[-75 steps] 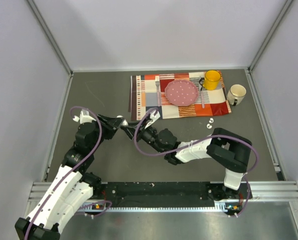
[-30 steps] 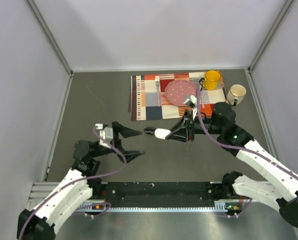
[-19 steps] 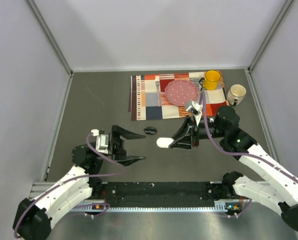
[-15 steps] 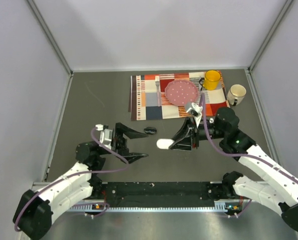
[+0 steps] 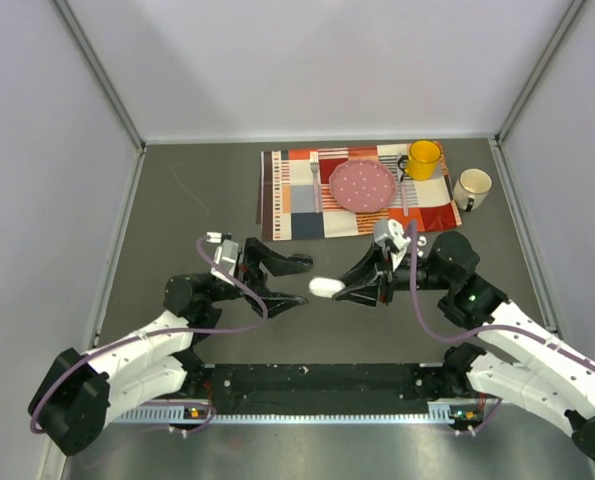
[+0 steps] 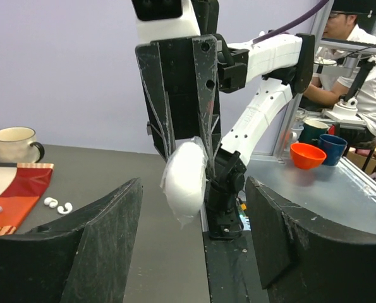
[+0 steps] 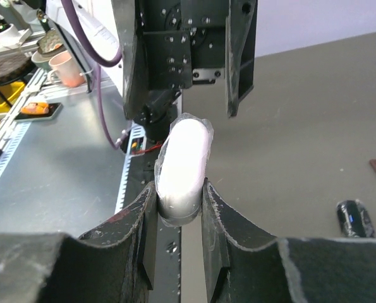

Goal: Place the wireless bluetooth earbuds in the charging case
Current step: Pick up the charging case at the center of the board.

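Noted smooth white plastic with a soft sheen on the oval white pod (image 7: 182, 158), wrapped in what looked like crinkled clear film, against the matt black, scuffed, grainy plastic of the fingers (image 7: 127, 240) of the right gripper (image 7: 180, 203) and of the left gripper (image 6: 194, 196). Found the table (image 5: 197, 200) a matt dark grey, the checked placemat (image 5: 295, 205) woven cloth, the cream mug (image 6: 14, 144) glazed and shiny, the two tiny white earbuds (image 6: 57, 205) smooth plastic. Saw bare ridged metal along the near rail (image 5: 357, 412).

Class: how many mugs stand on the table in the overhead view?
2. The yellow mug stands on the placemat's far right corner; the white mug stands on the table just right of the placemat. None seems hidden.
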